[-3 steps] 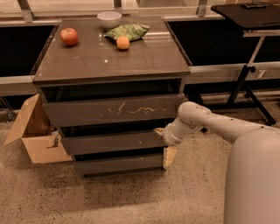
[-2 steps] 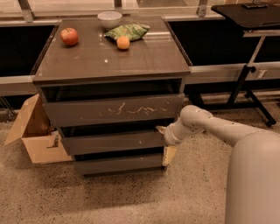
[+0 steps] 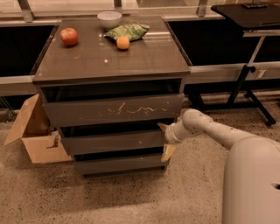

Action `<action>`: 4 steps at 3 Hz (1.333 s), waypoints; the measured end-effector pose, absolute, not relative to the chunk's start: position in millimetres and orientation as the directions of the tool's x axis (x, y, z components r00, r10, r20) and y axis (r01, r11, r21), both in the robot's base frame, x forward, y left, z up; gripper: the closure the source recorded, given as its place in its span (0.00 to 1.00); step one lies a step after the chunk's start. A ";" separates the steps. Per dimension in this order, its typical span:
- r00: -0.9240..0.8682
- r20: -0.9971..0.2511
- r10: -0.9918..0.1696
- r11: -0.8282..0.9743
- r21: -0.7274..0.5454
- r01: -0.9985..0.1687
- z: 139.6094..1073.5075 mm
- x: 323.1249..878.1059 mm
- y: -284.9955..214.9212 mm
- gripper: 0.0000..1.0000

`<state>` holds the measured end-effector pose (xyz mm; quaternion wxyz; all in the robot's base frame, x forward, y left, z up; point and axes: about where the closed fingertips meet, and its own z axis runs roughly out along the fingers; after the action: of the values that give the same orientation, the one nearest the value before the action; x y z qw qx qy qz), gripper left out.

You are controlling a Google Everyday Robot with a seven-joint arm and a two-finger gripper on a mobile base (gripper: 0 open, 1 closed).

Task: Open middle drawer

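Speckled stone floor (image 3: 131, 197) fills the near ground, with the robot's pale body (image 3: 251, 183) bulking at the near right and its arm (image 3: 210, 129) reaching left toward a dark grey-brown cabinet (image 3: 186, 87). The gripper (image 3: 165, 140) sits at the right end of the middle drawer (image 3: 113, 142), its two fingers spread wide apart: the upper one at the front's top edge, the lower one hanging past its bottom edge. They do not pinch the front. This drawer lies between the narrow bottom drawer (image 3: 120, 164) and the top drawer (image 3: 113, 109), which bears pale scratches. An open cardboard box (image 3: 35, 140) stands on the floor just left of the cabinet. Farther back, the glossy cabinet top (image 3: 109, 61) carries a red apple (image 3: 69, 36) at the left, an orange (image 3: 123, 42) beside a green bag (image 3: 129, 30), and a white bowl (image 3: 109, 18) at the far edge. A black table (image 3: 249, 13) stands at the far right. Compared with a second ago, the arm's bend has drifted slightly right and lower, while the gripper and the drawer front sit about where they were.
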<state>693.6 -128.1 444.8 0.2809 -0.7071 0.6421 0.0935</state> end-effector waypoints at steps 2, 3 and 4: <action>0.185 -0.507 -0.842 -0.053 -0.262 -0.964 417.0 734.6 -119.2 0.00; 0.207 -0.519 -0.829 -0.060 -0.285 -0.957 421.8 738.7 -110.1 0.20; 0.208 -0.551 -0.808 -0.056 -0.279 -0.959 420.9 717.7 -96.6 0.52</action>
<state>717.7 -96.6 420.9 0.3024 -0.7158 0.6170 0.1244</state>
